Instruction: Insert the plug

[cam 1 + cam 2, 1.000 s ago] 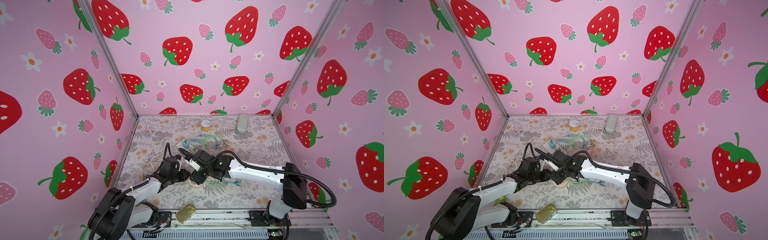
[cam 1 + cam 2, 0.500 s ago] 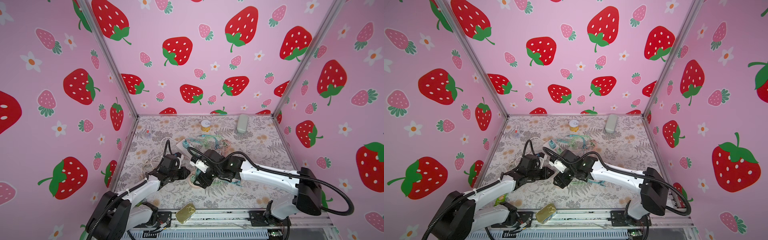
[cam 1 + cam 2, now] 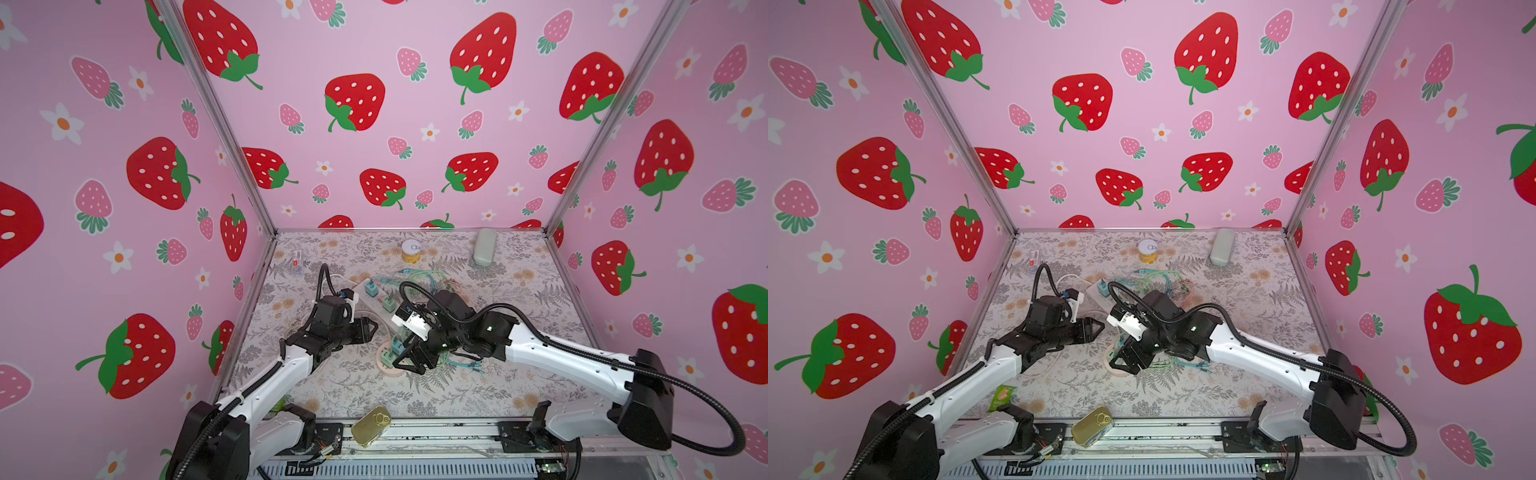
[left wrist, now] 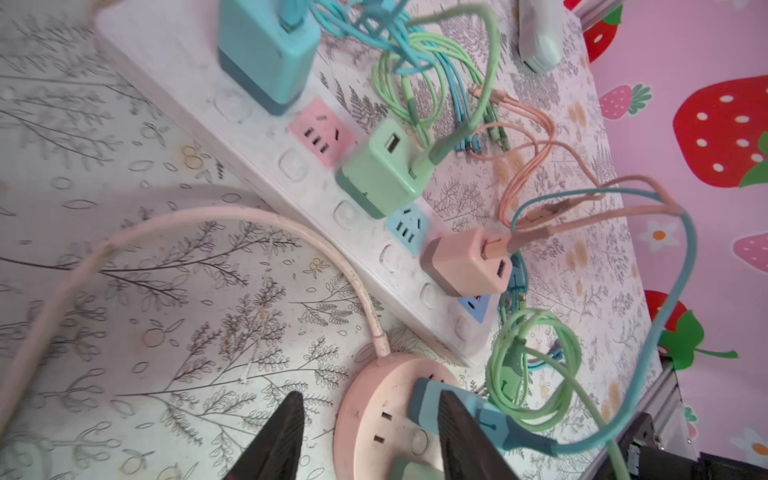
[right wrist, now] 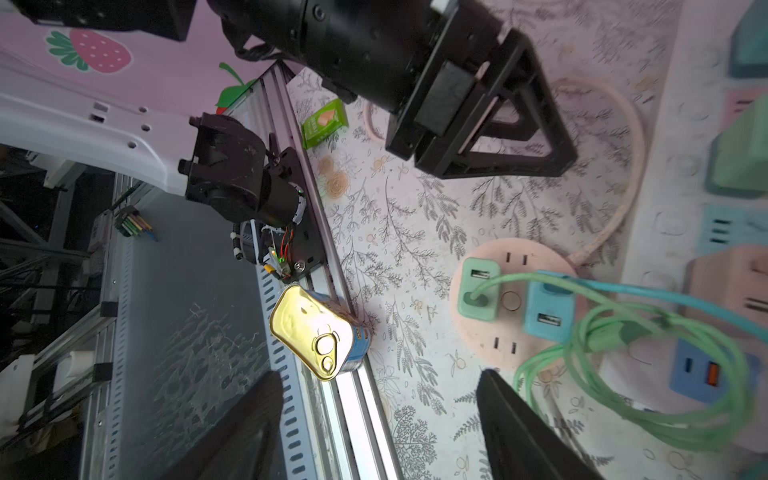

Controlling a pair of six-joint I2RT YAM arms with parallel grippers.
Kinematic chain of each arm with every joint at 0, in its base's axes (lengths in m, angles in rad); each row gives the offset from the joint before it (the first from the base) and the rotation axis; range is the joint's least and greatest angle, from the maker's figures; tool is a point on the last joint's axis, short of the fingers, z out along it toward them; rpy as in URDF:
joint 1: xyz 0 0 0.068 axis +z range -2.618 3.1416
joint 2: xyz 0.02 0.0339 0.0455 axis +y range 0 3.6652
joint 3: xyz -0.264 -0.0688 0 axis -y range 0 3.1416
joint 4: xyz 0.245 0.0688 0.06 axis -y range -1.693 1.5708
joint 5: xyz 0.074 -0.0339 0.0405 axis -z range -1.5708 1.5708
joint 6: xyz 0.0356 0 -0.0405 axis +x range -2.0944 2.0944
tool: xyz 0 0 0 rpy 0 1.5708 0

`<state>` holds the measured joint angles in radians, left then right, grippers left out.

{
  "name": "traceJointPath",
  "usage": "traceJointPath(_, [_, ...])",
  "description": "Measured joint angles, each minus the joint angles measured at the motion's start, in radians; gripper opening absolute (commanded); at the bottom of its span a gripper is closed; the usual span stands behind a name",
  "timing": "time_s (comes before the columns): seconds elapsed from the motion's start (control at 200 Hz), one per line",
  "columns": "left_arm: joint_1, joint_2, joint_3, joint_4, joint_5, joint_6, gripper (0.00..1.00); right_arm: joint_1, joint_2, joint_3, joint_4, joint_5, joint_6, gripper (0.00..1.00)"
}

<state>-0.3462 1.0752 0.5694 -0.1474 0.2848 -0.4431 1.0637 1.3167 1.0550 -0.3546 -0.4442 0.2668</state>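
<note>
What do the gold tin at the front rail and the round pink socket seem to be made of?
The gold tin is likely metal with a glossy finish: it throws bright glare and has a pull tab. The round pink socket is probably moulded plastic with a matt finish: smooth, even colour and no glare.

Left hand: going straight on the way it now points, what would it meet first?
Probably the round pink socket, lying just ahead of the left hand, or the blue plug standing in it. Depth is unclear, so I cannot tell which comes first.
</note>
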Motion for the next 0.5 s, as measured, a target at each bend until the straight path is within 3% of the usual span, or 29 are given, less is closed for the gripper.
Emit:
traceJointPath(0.305, [0.060, -0.084, 0.043, -0.034, -0.246, 0.104, 0.73, -0.197, -0.184, -0.071, 0.151, 0.198, -0.069, 0.91])
traceJointPath(0.5, [0.076, -0.085, 0.017, 0.060, -0.391, 0.184, 0.75, -0.276, -0.275, -0.193, 0.313, 0.361, -0.141, 1.00])
